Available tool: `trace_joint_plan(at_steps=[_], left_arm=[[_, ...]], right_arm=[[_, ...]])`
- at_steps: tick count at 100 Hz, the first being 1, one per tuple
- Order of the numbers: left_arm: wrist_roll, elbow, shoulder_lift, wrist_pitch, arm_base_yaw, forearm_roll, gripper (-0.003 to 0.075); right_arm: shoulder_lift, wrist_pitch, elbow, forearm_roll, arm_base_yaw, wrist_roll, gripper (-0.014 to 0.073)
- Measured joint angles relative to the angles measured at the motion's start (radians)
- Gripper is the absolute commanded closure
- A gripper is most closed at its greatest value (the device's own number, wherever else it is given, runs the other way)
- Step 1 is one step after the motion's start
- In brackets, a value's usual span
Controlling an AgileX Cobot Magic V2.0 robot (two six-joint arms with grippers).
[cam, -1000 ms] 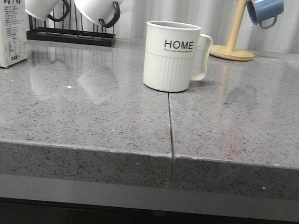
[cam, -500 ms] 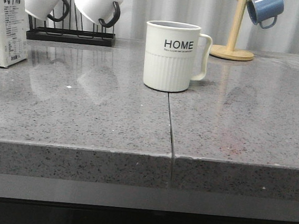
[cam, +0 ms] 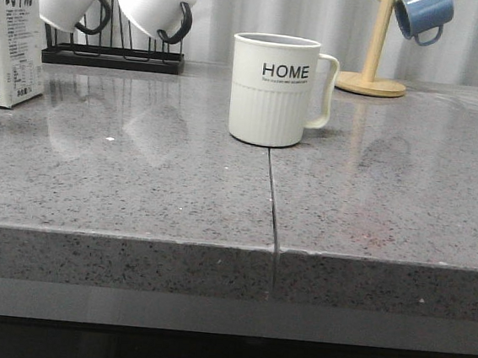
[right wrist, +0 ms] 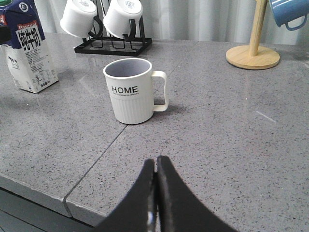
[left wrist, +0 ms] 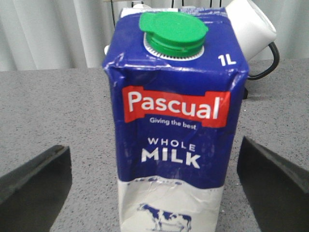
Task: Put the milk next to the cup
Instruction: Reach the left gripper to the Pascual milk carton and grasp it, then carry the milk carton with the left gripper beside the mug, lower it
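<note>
Milk (left wrist: pixel 175 130) stood upright at far left of tabletop (cam: pixel 137 186), well apart from cup (cam: pixel 273 89). Left pincer (left wrist: pixel 154 193) spread, flanking carton untouched. Right pincer (right wrist: pixel 155 193) pressed together, empty.

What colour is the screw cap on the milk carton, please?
Green; the cap on the milk shows best in the left wrist view.

milk carton (cam: pixel 12 34): at the counter's (cam: pixel 179 190) far left edge, it has not moved from where it was a second ago, so just as much of it shows in the front view
carton posture: upright on the counter, as far as the visible part shows
rate of shift: none since either earlier moment
</note>
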Motion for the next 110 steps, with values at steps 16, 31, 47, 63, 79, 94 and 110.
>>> trace_joint_plan(at_steps=[16,31,47,63,79,94,110], left_arm=[[0.0,-0.054,0.069,-0.009,-0.01,0.0,0.005],[-0.002,-0.102,0.139,-0.014,-0.01,-0.011,0.005],[-0.002,-0.134,0.187,-0.026,-0.01,-0.015,0.0129],[-0.002,-0.135,0.189,-0.044,-0.01,-0.019,0.0344],[-0.002,-0.135,0.191,-0.042,-0.01,-0.023,0.0491],[-0.002,-0.136,0.191,-0.038,-0.017,-0.041,0.0561],[0.035,-0.136,0.153,0.011,-0.053,-0.084,0.0566]], right_arm=[[0.0,0.0,0.0,0.0,0.0,0.0,0.0658],[0.0,0.0,0.0,0.0,0.0,0.0,0.0658],[0.0,0.0,0.0,0.0,0.0,0.0,0.0658],[0.0,0.0,0.0,0.0,0.0,0.0,0.0658],[0.0,0.0,0.0,0.0,0.0,0.0,0.0658],[0.0,0.0,0.0,0.0,0.0,0.0,0.0658],[0.0,0.0,0.0,0.0,0.0,0.0,0.0658]])
